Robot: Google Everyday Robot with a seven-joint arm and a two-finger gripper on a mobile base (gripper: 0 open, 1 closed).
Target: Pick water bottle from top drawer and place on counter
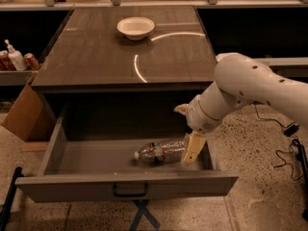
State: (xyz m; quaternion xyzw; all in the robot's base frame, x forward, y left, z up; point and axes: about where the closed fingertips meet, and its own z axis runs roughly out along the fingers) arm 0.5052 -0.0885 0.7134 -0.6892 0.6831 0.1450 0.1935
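The water bottle (161,150), clear with a white cap at its left end and a red-and-dark label, lies on its side in the open top drawer (86,159), right of centre. My gripper (192,149) hangs down from the white arm (250,83) into the drawer at the bottle's right, bottom end, touching or very near it. The drawer's front panel with its dark handle (130,191) faces the camera. The counter (96,52) lies above and behind the drawer.
A white bowl (135,27) sits at the back of the counter. A white pump bottle (15,57) and red cans (31,60) stand on the left side shelf. A cardboard box (21,114) leans at the left. Cables (288,148) lie on the floor at the right.
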